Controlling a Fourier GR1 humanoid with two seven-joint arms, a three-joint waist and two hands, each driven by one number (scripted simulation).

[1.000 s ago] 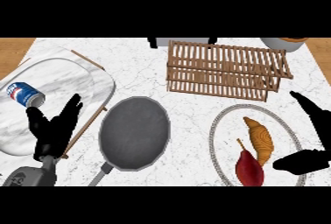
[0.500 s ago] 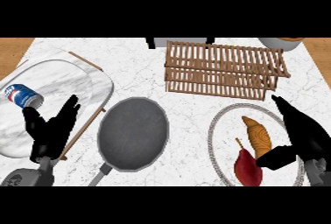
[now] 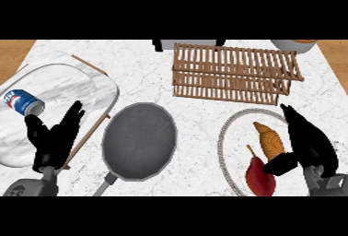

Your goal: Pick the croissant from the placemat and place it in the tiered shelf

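Observation:
The golden-brown croissant (image 3: 269, 139) lies on a round placemat (image 3: 227, 138) at the right of the counter, beside a dark red pear. My right hand (image 3: 310, 144) is open just right of the croissant, fingers straight and pointing away from me. Its thumb (image 3: 281, 164) reaches in under the croissant's near end. The wooden tiered shelf (image 3: 231, 73) stands at the back, beyond the placemat. At the left, my left hand (image 3: 53, 139) is open with fingers up, holding nothing.
A dark frying pan (image 3: 139, 140) sits in the middle, handle toward me. At the left, a marble tray (image 3: 68, 87) carries a blue soda can (image 3: 24, 102). A bowl (image 3: 293, 44) and a dark object (image 3: 189, 44) stand at the back edge.
My right hand has moved left across the placemat's edge until it stands close beside the croissant, thumb at its near end. The left hand has barely shifted.

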